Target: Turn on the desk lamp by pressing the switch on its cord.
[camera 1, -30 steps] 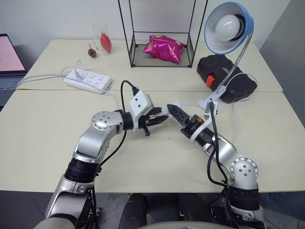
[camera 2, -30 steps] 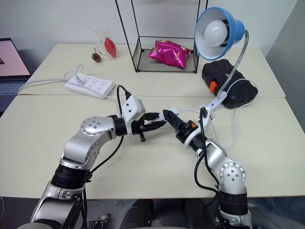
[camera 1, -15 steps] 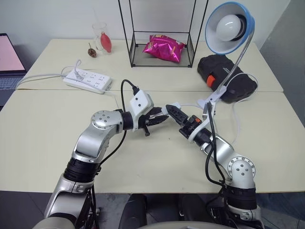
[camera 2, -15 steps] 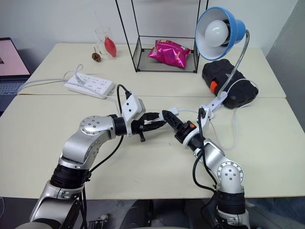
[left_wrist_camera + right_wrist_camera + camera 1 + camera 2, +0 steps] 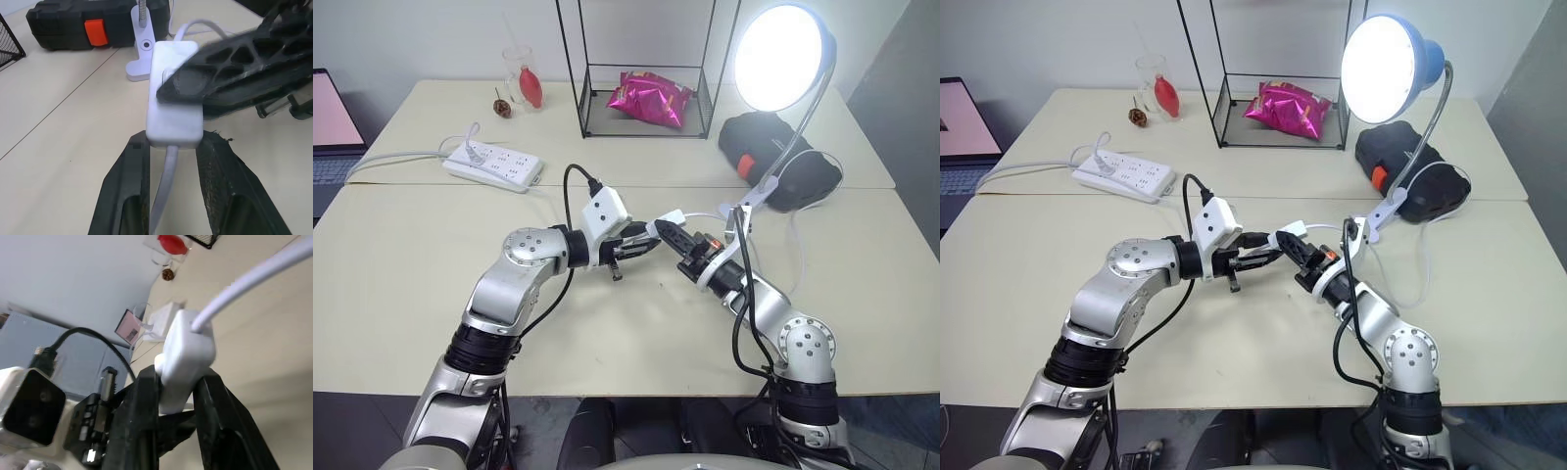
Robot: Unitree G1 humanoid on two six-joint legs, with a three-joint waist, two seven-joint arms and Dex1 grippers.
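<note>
The desk lamp [image 5: 781,57] stands at the back right on its silver gooseneck and white clip base [image 5: 751,203], and its bulb glows bright. Its thin white cord [image 5: 800,245] loops over the table to the small white switch [image 5: 175,98], held above the table's middle. My left gripper [image 5: 651,242] is shut on the switch's near end, with the wire running out between its fingers [image 5: 133,166]. My right gripper [image 5: 664,231] comes in from the right and is shut across the same switch [image 5: 188,355], one black finger [image 5: 234,63] lying on its rocker face.
A white power strip [image 5: 494,164] lies at the back left, a glass with a red object [image 5: 521,83] behind it. A black wire rack [image 5: 646,69] holds a pink bag [image 5: 651,98]. A black case [image 5: 773,157] sits by the lamp's base. A laptop [image 5: 328,127] is at the left edge.
My right gripper has closed on the switch, and the lamp's bulb has gone from dark to lit. My left gripper keeps its hold in the same place.
</note>
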